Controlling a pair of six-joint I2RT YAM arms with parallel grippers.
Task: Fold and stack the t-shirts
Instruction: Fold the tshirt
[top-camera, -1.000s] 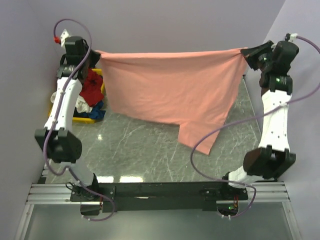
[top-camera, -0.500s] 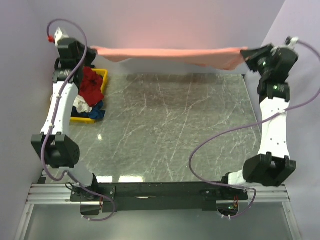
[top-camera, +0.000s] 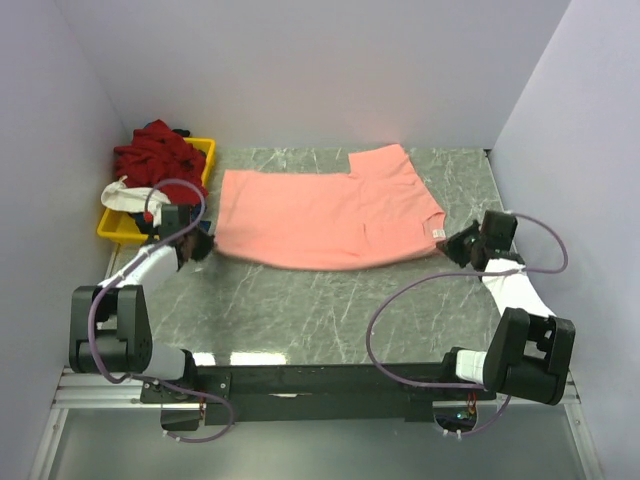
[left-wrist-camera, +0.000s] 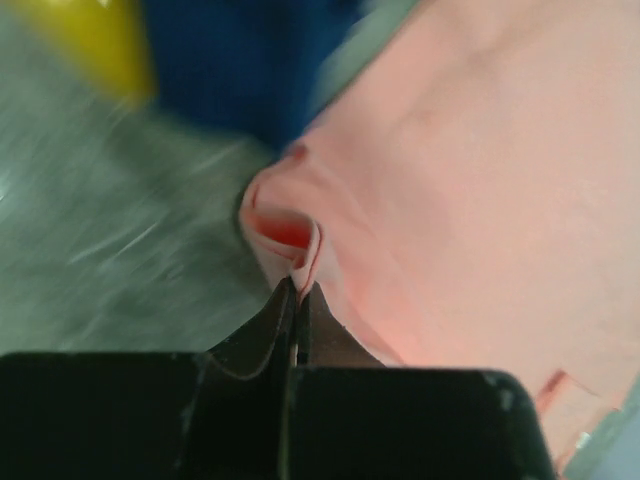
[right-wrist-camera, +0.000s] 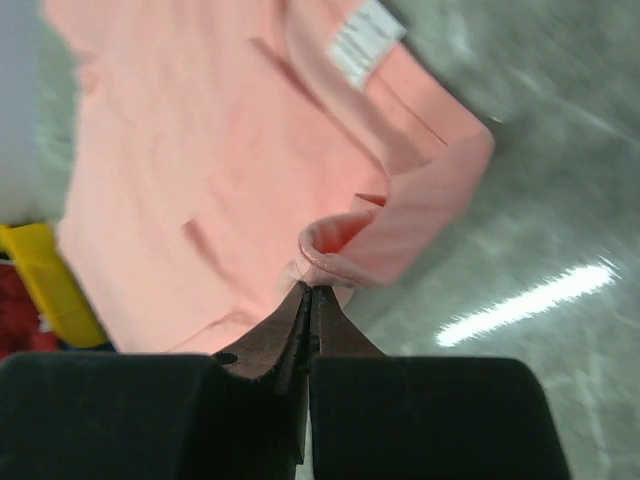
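Observation:
The salmon-pink t-shirt (top-camera: 320, 215) lies spread flat across the back half of the marble table, one sleeve pointing to the far wall and its white neck label (top-camera: 439, 233) at the right edge. My left gripper (top-camera: 205, 246) is low at the shirt's left near corner, shut on a pinch of its edge (left-wrist-camera: 300, 250). My right gripper (top-camera: 452, 246) is low at the shirt's right near corner, shut on a fold of its shoulder (right-wrist-camera: 340, 262), just below the label (right-wrist-camera: 366, 40). Dark red (top-camera: 160, 160), white and blue shirts lie heaped at the back left.
A yellow plastic tray (top-camera: 118, 228) at the back left holds the heap of other shirts. The walls close in at the back, left and right. The marble tabletop (top-camera: 330, 310) shows in front of the shirt.
Both arms have swung down from high at the back to table height. The salmon-pink shirt, held stretched in the air before, now lies flat on the table.

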